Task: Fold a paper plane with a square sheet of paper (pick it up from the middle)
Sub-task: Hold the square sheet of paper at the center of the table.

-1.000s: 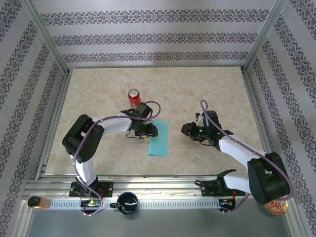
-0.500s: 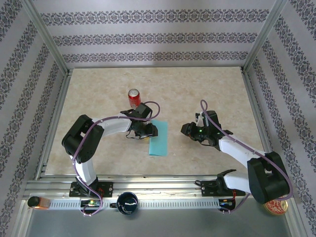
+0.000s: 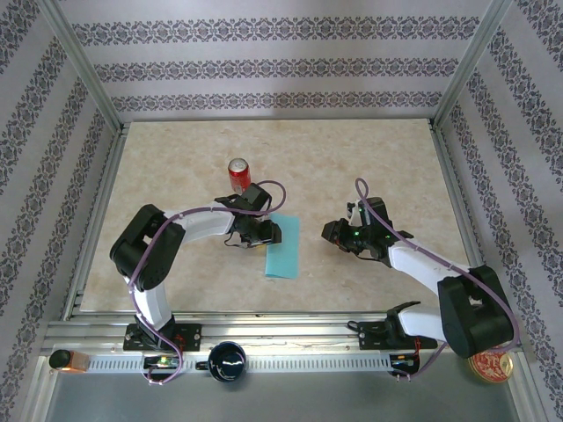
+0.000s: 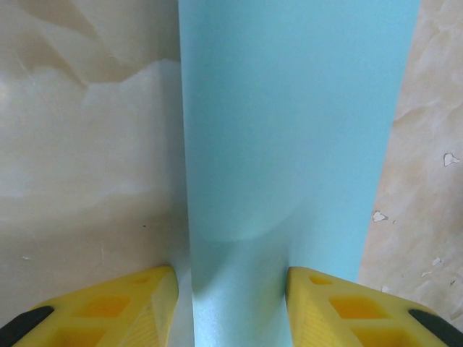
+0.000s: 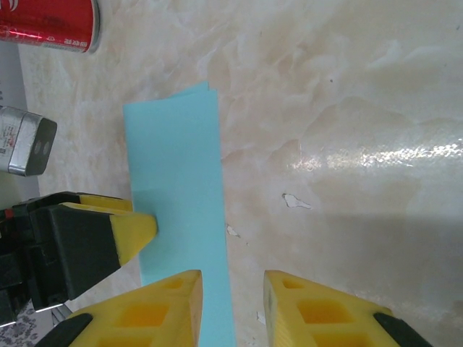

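Observation:
The square sheet of paper (image 3: 283, 247) lies flat on the table as a long, narrow turquoise strip (image 4: 289, 130) (image 5: 177, 188). A paper plane is out of view. My left gripper (image 3: 265, 233) sits low at the strip's left edge. In the left wrist view it (image 4: 231, 311) is open, one yellow finger beside the left edge and the other over the paper. One of its fingertips (image 5: 137, 228) touches that edge in the right wrist view. My right gripper (image 3: 334, 231) hovers to the right of the strip. It (image 5: 233, 303) is open, its left finger above the paper's right edge.
A red soda can (image 3: 238, 174) (image 5: 51, 25) stands just behind the left gripper. A black mug (image 3: 227, 361) and a tin (image 3: 491, 367) sit on the near rail. Metal frame posts and patterned walls bound the table (image 3: 369, 158), with open surface behind and to the right.
The right gripper has sunk slightly. The paper and the left arm have stayed put.

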Motion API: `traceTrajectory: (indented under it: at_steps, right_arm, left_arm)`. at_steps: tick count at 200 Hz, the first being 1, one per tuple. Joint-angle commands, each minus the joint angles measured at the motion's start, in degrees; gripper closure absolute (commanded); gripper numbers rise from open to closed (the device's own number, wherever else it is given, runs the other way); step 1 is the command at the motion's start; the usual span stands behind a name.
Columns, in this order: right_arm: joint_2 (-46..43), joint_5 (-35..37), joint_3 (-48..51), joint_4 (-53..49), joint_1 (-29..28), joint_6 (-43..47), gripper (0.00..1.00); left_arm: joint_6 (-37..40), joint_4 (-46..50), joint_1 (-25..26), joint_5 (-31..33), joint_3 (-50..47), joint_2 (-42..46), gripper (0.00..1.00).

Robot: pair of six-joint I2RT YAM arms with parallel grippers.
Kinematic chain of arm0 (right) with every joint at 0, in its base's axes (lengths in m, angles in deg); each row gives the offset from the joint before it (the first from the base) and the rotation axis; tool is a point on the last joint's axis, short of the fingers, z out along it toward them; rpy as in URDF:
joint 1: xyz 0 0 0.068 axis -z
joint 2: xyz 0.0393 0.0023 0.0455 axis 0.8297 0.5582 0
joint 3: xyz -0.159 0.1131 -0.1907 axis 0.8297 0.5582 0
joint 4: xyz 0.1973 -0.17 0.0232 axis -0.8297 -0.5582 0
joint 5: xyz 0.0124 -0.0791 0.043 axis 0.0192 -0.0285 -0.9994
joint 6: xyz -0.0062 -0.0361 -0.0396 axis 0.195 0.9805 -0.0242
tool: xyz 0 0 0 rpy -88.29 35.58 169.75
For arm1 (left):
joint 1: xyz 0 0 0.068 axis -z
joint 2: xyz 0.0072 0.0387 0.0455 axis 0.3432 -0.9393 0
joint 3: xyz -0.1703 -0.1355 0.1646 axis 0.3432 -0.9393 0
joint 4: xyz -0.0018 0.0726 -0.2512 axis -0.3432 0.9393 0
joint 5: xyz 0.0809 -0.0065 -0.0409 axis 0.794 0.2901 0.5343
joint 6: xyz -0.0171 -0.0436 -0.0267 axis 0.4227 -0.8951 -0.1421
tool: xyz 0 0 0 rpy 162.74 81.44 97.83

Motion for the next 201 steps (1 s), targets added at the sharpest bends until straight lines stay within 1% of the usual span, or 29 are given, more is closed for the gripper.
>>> traceTrajectory:
  at_steps: [1,36,47,104,169,201]
  right_arm:
    - [0.67,-0.69,-0.21,0.63,-0.52,-0.61,0.70]
    - [0.89,-0.80,-0.36,0.59,-0.70,-0.65,0.69]
    - [0.85,-0.80,-0.37,0.51,-0.70,-0.54,0.69]
    - [0.87,-0.89,-0.62,0.41,-0.70,-0.52,0.69]
    - [1.47,-1.07,-0.97,0.67,-0.96,-0.74,0.69]
    - [1.55,-0.89,-0.89,0.67,-1.14,-0.75,0.69]
  left_arm:
    - [-1.83,0.96,-0.90,7.80,-1.96,2.05,0.55]
    - [-2.33,1.80,-1.03,10.47,-1.91,3.33,0.52]
    - [-2.14,1.61,-1.16,10.40,-2.06,3.49,0.51]
    - [2.32,1.69,-1.26,4.99,-0.25,1.29,0.51]
    - [5.83,1.30,-1.25,-0.71,1.12,0.24,0.48]
    - [6.99,3.66,-1.22,0.44,1.99,-0.54,0.48]
